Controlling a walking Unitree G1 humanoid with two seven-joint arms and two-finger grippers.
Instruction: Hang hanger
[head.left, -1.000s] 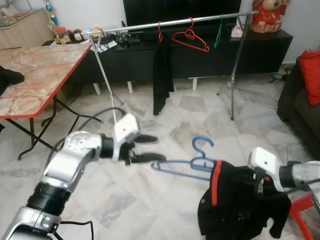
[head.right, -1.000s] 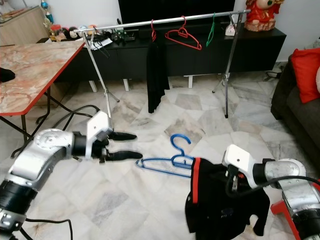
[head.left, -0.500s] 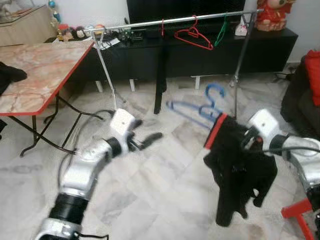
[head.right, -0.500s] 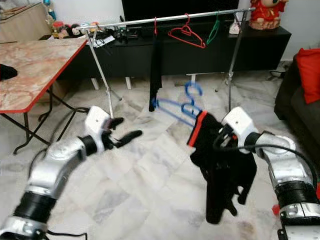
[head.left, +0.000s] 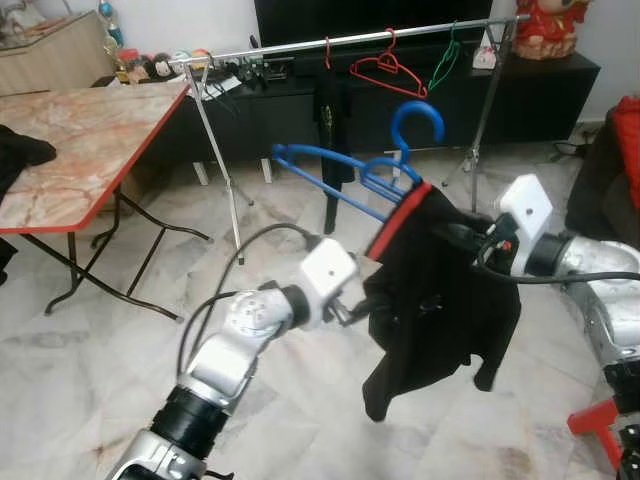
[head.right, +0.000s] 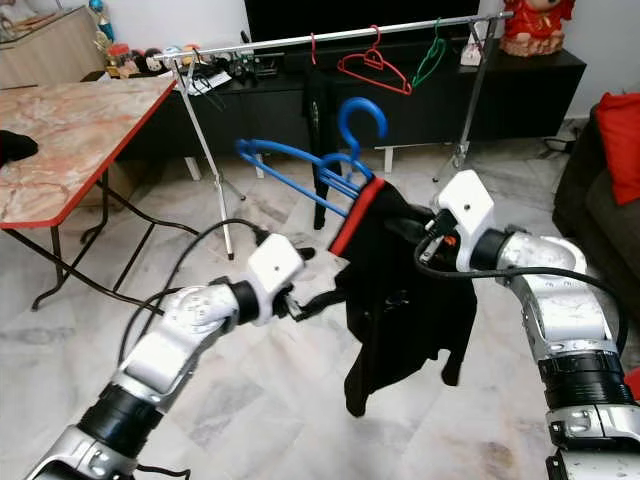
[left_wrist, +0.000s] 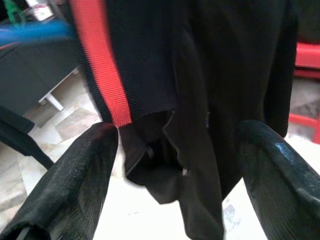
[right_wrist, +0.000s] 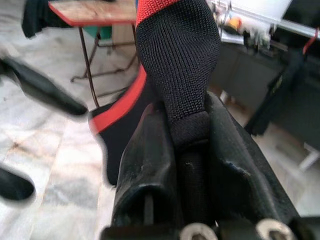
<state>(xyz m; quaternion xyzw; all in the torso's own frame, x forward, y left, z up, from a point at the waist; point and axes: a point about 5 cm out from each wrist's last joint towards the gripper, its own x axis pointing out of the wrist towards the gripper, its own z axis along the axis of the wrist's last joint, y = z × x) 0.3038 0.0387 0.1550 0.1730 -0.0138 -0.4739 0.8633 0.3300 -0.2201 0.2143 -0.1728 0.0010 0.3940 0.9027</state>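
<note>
A blue hanger (head.left: 368, 168) carries a black garment with a red collar (head.left: 440, 300), held up in the air in front of the clothes rack's silver rail (head.left: 350, 40). My right gripper (right_wrist: 187, 130) is shut on the garment's fabric near the collar, its fingers buried in the cloth at the shoulder (head.right: 412, 228). My left gripper (head.right: 320, 280) is open at the garment's lower left edge. In the left wrist view its wide-spread fingers (left_wrist: 65, 180) flank the hanging cloth (left_wrist: 225, 75) and red trim (left_wrist: 100, 65) without touching them.
On the rail hang a red hanger (head.left: 388, 68), a green hanger (head.left: 445, 60) and a dark garment (head.left: 335, 130). A marble-top folding table (head.left: 70, 150) stands at left, a black TV console (head.left: 540, 95) behind the rack, a sofa (head.left: 615, 190) at right, a red stool (head.left: 600, 420) near my right side.
My right gripper has raised the hanger and garment higher and closer to the rack. My left gripper has swung right to the garment's edge.
</note>
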